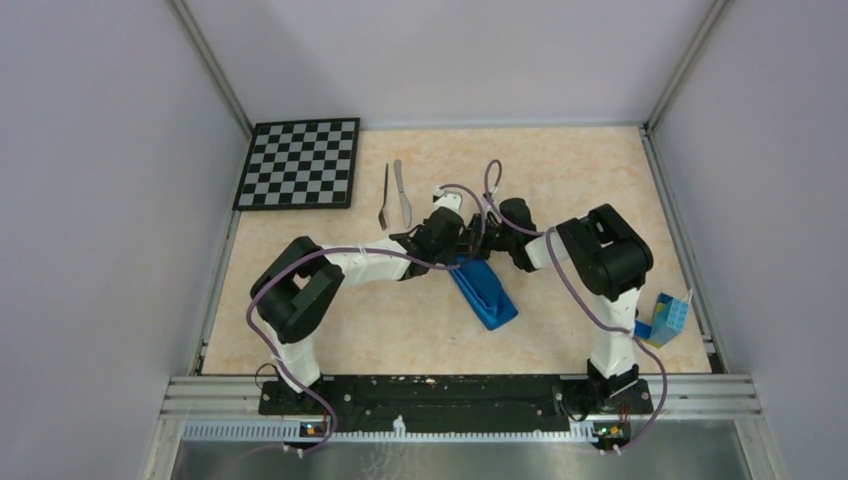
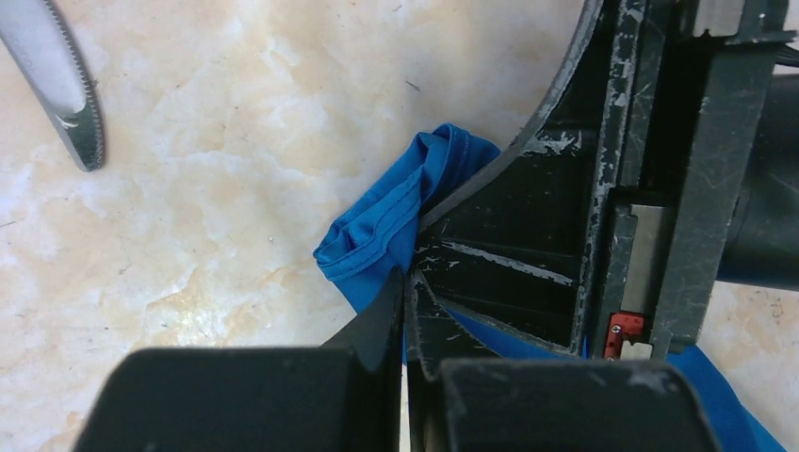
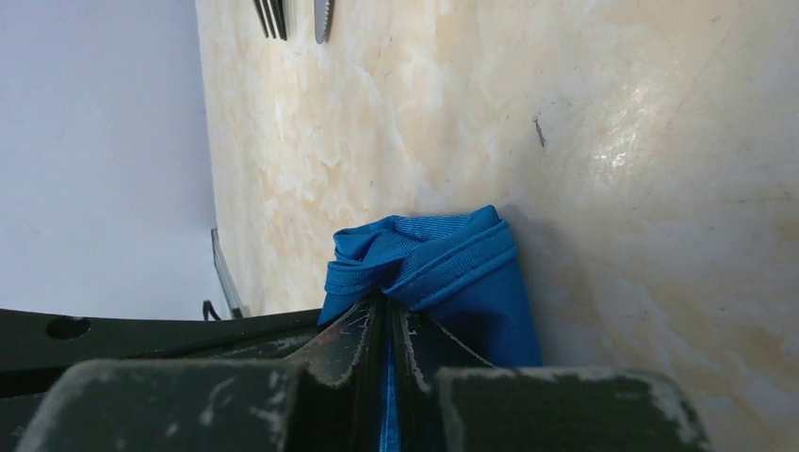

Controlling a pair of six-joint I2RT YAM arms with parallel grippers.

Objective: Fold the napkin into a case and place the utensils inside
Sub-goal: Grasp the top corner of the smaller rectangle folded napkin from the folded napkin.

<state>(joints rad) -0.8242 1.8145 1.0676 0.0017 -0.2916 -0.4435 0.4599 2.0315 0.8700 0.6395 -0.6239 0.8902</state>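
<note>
We see the napkin as a narrow folded strip mid-table, lying at a slant, w/ both grippers at its far end. Right gripper: fingers pressed together w/ blue cloth caught between them, pinching the bunched end. Left gripper: fingers pressed together right at the cloth's edge; we can't tell if any fabric is actually between them. The two tools sit v. close together.

Risks, as we judge them:
1) The grippers are so crowded that any lift or pull could knock one into the other.
2) If only the right one has cloth, a pull would drag the strip lopsided and undo the layers.
3) The end is bunched, not flat, so the opening may end up crumpled and hard to slide cutlery into.
4) Fork and knife lie side by side just beyond the grippers, apart from the napkin; a wide swing could sweep them.

Count: 1 napkin, 1 fork, 1 knife, 2 grippers, 1 checkerboard at the far left corner of the table, 1 small blue-and-yellow block at the right edge.
</note>
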